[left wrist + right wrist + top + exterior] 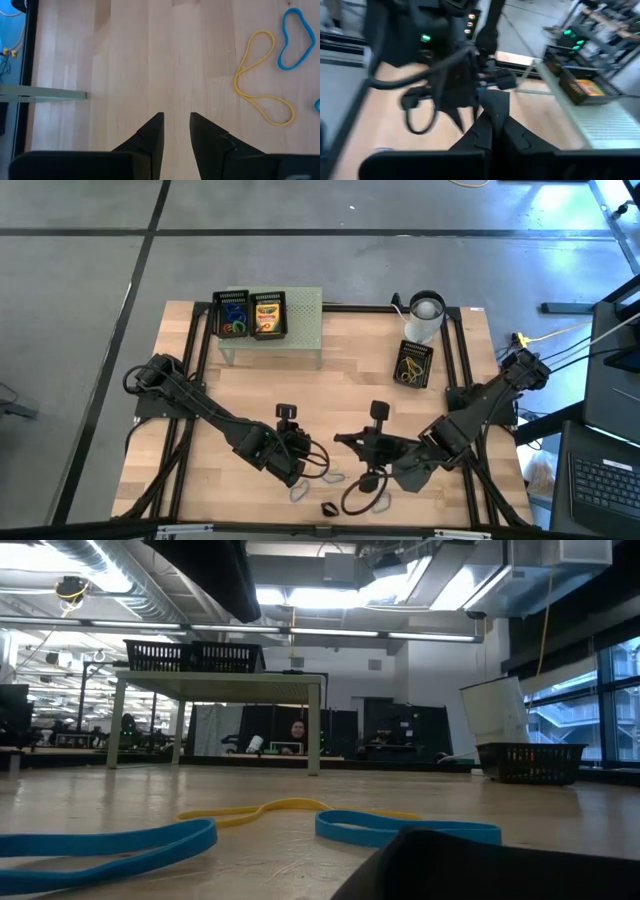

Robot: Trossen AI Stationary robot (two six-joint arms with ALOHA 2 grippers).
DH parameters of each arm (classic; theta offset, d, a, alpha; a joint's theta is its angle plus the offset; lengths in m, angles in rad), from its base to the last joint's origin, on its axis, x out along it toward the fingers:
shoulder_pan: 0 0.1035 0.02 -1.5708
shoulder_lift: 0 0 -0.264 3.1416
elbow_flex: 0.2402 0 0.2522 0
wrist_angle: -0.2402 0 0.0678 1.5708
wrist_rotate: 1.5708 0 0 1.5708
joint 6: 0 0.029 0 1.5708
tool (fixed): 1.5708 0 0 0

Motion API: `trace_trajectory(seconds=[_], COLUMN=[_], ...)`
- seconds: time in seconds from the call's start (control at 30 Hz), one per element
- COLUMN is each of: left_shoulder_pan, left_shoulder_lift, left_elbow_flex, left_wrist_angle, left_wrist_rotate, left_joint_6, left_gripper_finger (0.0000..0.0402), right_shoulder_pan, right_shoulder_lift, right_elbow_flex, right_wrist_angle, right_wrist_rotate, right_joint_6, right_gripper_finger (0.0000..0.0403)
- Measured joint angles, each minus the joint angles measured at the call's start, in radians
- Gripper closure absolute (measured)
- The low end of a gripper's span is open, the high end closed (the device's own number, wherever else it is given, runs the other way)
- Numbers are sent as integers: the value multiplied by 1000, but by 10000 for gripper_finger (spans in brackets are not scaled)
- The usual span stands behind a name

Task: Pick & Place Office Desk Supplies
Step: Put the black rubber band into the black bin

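**Two arms meet over loose bands at the worktop's front edge**

High view: both arms reach toward the middle of the front edge of the worktop (300, 370). The left tool (300, 452) and right tool (352, 442) sit close together, with pale loops (318, 480) just in front of them. At the back edge a pale green stand (300, 320) carries two black trays, one with coloured loops (233, 318) and one with a crayon box (267, 316). A white cup (424, 315) and a third tray (415, 363) stand near the back right corner.

Low view: a yellow band (270, 810) and two blue bands (100, 845) lie flat on the wood, which the overhead picture barely resolves. The tools themselves cannot be made out here.

Left wrist view: the left tool's fingers (150, 140) stand slightly parted with nothing between them, bare wood ahead, the yellow band and a blue band off to one side.

Right wrist view: the right tool's fingers (485, 132) are clenched together on a small dark thing that sticks out past their tips; the left arm fills the frame just beyond.

The risk looks twofold: the arms are near enough to collide, and bands this thin may slip out of a pinch.
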Motion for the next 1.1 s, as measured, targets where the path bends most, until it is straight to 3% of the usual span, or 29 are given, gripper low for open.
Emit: trace_trajectory(seconds=[0.13, 0.27, 0.63, 0.87, 1.1], left_shoulder_pan=[0, 0, 0, -1, -1], left_shoulder_lift=[0, 0, 0, 0, 0], left_elbow_flex=[0, 0, 0, 0, 0], left_wrist_angle=[0, 0, 0, 1, 1], left_wrist_rotate=[-32, -47, -47, -48, -48], left_joint_6=[-33, -41, -44, -43, -42], left_gripper_finger=[316, 316, 316, 316, 316], right_shoulder_pan=[-12, -54, -218, -355, -499], right_shoulder_lift=[0, 0, -2, -1, -5], right_elbow_flex=[0, 0, -91, -295, -471], right_wrist_angle=[-65, -232, -846, -888, -887], right_wrist_rotate=[75, 94, -53, -277, -338], right_joint_6=[-2, 153, 710, 781, 766], right_gripper_finger=[392, 392, 392, 392, 392])
